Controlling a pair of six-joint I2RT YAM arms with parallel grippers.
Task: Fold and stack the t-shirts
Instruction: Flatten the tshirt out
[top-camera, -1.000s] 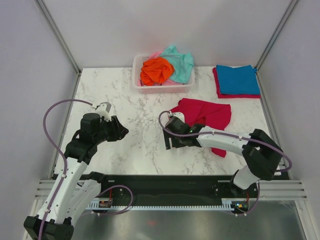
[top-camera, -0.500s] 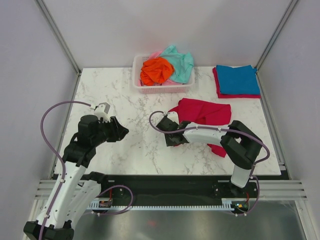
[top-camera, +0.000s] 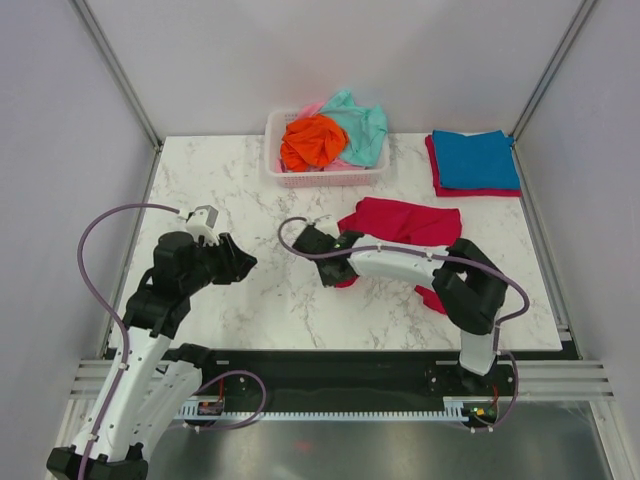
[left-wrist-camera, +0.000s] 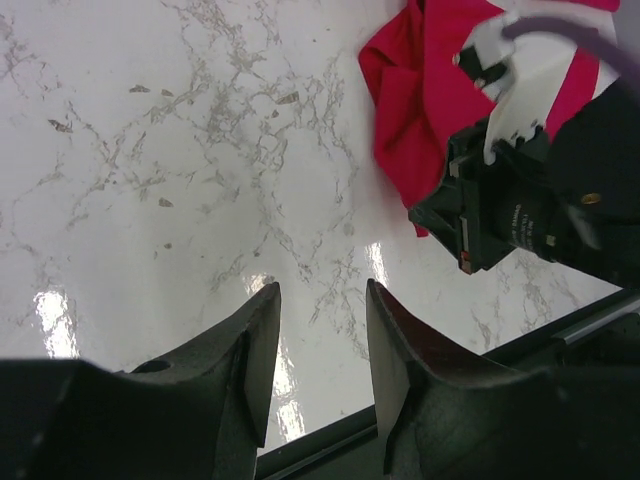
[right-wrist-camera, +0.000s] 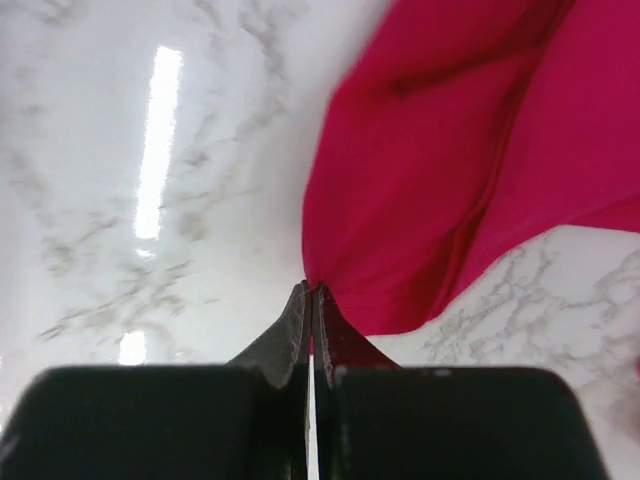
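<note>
right end effector (right-wrist-camera: 312, 290): has swung left and snapped closed, pinching the crimson t-shirt (right-wrist-camera: 430, 170) at its edge | shirt: crumpled on table (top-camera: 250, 180), centre-right | left end effector (left-wrist-camera: 320, 300): half-open, empty, hovering | judgement: grip secured, spreading pull can start

Crimson t-shirt (top-camera: 410, 222); white-grey marbled table (top-camera: 250, 185)

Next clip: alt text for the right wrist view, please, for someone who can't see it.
The right pincer is closed on the edge of a crimson t-shirt, and the cloth gathers to a point at its tips. The shirt lies rumpled across the upper right of the view on a white marble table streaked with glare.
</note>
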